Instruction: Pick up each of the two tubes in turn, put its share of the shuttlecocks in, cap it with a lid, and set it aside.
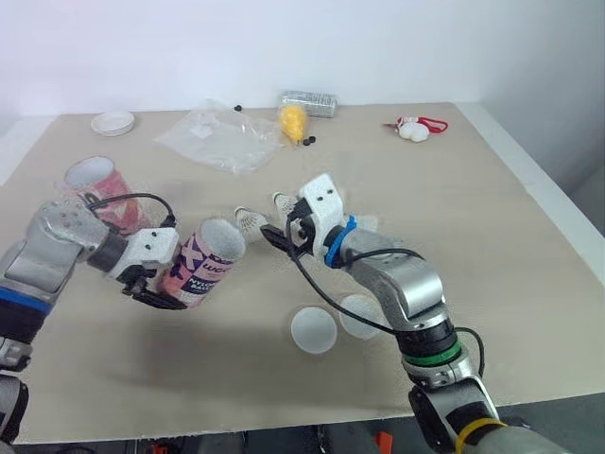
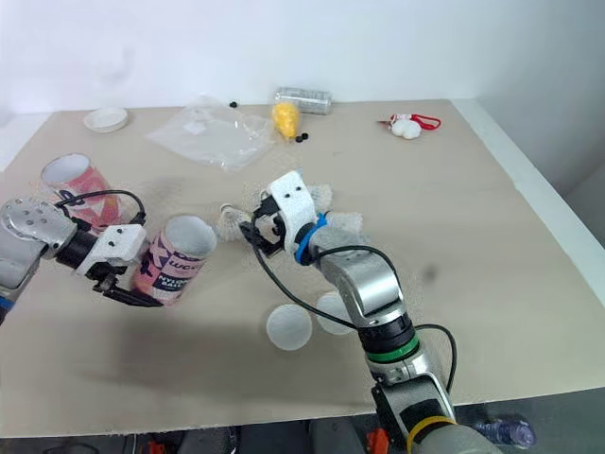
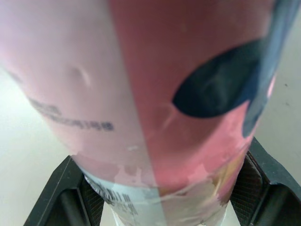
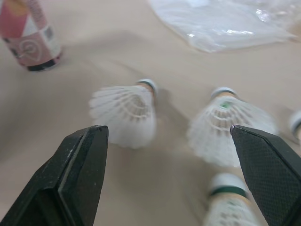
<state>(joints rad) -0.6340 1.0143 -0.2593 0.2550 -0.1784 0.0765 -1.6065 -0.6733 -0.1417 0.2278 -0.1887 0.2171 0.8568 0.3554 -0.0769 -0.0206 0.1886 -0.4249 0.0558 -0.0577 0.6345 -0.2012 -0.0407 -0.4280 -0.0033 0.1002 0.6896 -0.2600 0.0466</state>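
Observation:
A pink tube (image 1: 201, 262) is held tilted just above the table, its open mouth turned toward the middle; my left gripper (image 1: 154, 286) is shut on its lower body. In the left wrist view the tube (image 3: 155, 94) sits between both black fingers (image 3: 70, 190). A second pink tube (image 1: 98, 188) stands upright at the far left. My right gripper (image 1: 280, 235) is open and hovers low over loose white shuttlecocks (image 4: 124, 114), with nothing between its fingers. More shuttlecocks (image 4: 230, 123) lie beside it. Two white lids (image 1: 314, 329) lie flat toward the front edge.
At the back lie a clear plastic bag (image 1: 222, 133), a yellow object (image 1: 294, 122), a silver roll (image 1: 309, 102), a white dish (image 1: 112, 122) and a red-and-white trinket (image 1: 414, 129). The table's right edge (image 1: 544, 203) runs close by.

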